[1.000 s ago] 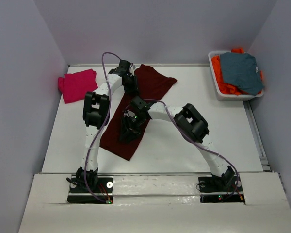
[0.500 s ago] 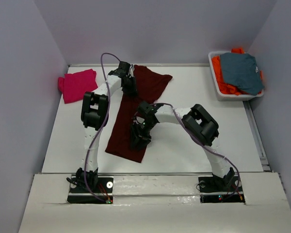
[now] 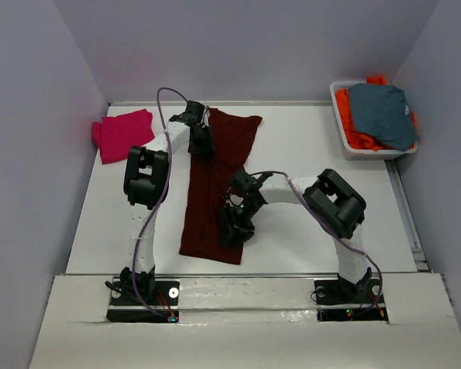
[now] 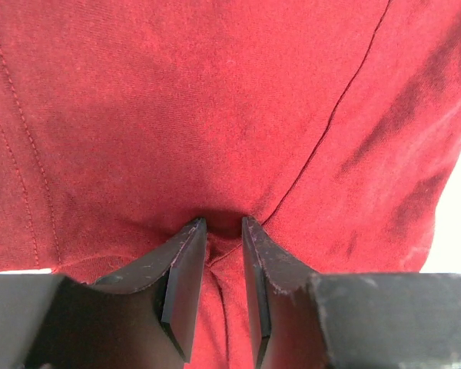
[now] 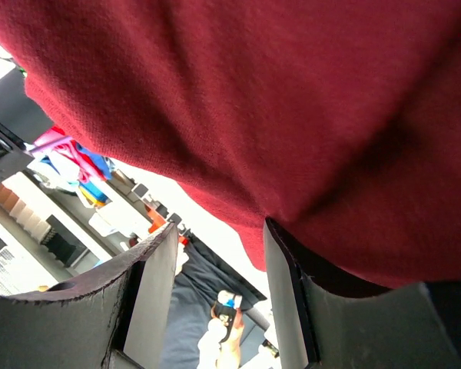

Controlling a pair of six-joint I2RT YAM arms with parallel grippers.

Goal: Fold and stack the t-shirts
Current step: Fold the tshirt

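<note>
A dark maroon t-shirt (image 3: 211,184) lies as a long strip down the middle of the table, collar end far, hem end near. My left gripper (image 3: 203,144) sits at its far end, and the left wrist view shows the jaws (image 4: 223,223) narrowly closed with a pinch of maroon cloth (image 4: 215,100) between them. My right gripper (image 3: 234,227) is at the shirt's near right edge. Its jaws (image 5: 219,224) stand apart with the room visible between them, and the maroon cloth (image 5: 292,92) drapes over the right finger only. A magenta-pink t-shirt (image 3: 123,134) lies folded at the far left.
A white bin (image 3: 376,154) at the far right holds a grey-blue garment (image 3: 383,114) on top of orange ones (image 3: 353,131). Grey walls close in the table at the left, back and right. Both arms reach over the middle of the table.
The shirt's near end has swung to the right, so the strip now runs almost straight. My right gripper moved right and nearer with it; my left gripper stayed at the far end.
</note>
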